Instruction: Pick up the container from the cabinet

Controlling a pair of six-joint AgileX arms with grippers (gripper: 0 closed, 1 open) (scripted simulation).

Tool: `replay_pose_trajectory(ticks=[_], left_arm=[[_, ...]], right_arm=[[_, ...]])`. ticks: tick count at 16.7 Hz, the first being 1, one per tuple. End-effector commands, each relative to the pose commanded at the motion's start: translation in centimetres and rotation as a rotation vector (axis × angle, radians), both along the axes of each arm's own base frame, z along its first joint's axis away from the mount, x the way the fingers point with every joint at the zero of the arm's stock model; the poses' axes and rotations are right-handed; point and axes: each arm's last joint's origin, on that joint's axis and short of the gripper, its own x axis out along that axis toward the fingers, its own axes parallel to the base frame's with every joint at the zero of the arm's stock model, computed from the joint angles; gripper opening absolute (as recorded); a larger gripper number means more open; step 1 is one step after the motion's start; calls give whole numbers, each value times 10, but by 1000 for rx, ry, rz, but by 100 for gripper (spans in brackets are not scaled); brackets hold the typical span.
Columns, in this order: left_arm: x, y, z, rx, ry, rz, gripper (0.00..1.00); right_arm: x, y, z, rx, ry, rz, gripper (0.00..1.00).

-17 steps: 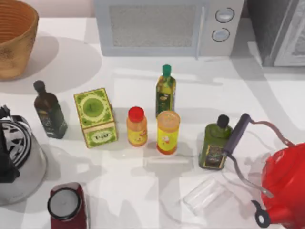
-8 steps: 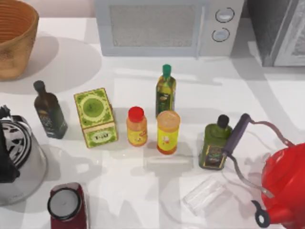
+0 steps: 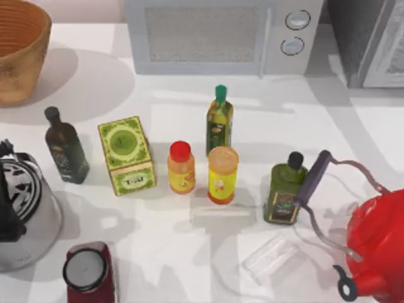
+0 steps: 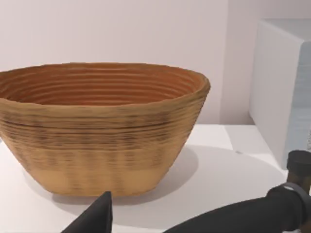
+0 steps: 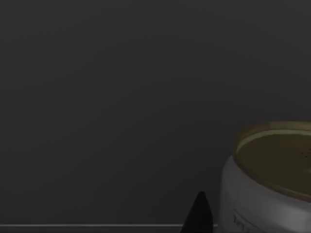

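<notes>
White table (image 3: 353,136) crowded with items: microwave (image 3: 218,35) at the back centre, wicker basket (image 3: 19,47) back left, dark cabinet (image 3: 366,41) at the back right corner. Mid-table, left to right: dark glass bottle (image 3: 65,153), green tea box (image 3: 126,154), red-capped yellow bottle (image 3: 180,167), orange-lidded yellow jar (image 3: 222,175) just beside it, green-capped oil bottle (image 3: 219,121) behind those two, squat olive oil bottle (image 3: 284,189) to the right. Clear glass (image 3: 270,259) lies on its side near the front, red kettle (image 3: 372,240) front right, steel kettle (image 3: 22,208) front left, maroon canister (image 3: 88,273) at front edge. Right wrist view: dim dark interior, white container with gold lid (image 5: 267,179) on a shelf, one dark fingertip of right pincer (image 5: 199,213) just beside it; pincer opening cannot be told. Left wrist view faces the basket; left pincer (image 4: 97,216) one fingertip seen, spread cannot be told.
</notes>
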Motion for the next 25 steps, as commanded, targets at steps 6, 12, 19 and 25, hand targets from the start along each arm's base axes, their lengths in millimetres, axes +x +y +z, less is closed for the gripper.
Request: replay_pose_trajectory(ticks=[6, 12, 19, 25], left_arm=[[0, 0, 0, 0, 0, 0, 100], [0, 0, 0, 0, 0, 0, 100], [0, 0, 0, 0, 0, 0, 100], [0, 0, 0, 0, 0, 0, 100]], right_arm=[[-57, 9, 27, 0, -3, 0, 0], [-159, 5, 57, 1, -2, 0, 0], [-179, 1, 61, 3, -3, -2, 0], [-201, -25, 41, 10, -18, 7, 0]])
